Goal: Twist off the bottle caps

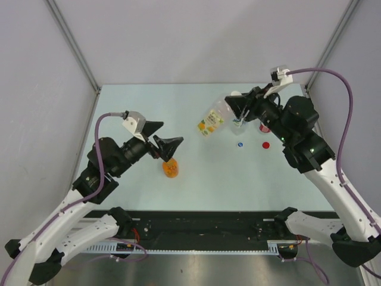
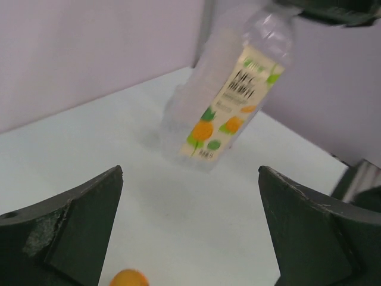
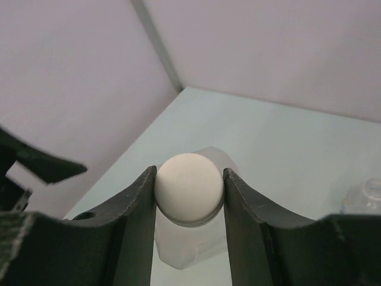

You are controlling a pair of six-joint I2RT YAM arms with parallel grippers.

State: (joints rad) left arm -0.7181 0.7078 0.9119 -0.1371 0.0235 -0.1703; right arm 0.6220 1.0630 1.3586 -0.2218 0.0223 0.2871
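The large clear bottle (image 1: 211, 122) with an orange-green label is held tilted in the air, its base off the table; it also shows in the left wrist view (image 2: 229, 104). My right gripper (image 1: 235, 102) is shut on its white cap (image 3: 189, 186), and the bottle's body (image 3: 190, 241) shows below the cap. A blue cap (image 1: 240, 144) and a red cap (image 1: 265, 145) lie loose on the table. A small clear bottle (image 1: 239, 126) and a red-labelled bottle (image 1: 264, 127) stand under the right arm. My left gripper (image 1: 166, 148) is open and empty, left of the large bottle (image 2: 190, 173).
A small orange object (image 1: 170, 168) sits on the table just under my left gripper, and shows at the bottom of the left wrist view (image 2: 128, 278). Grey walls with metal posts close the table at the back and sides.
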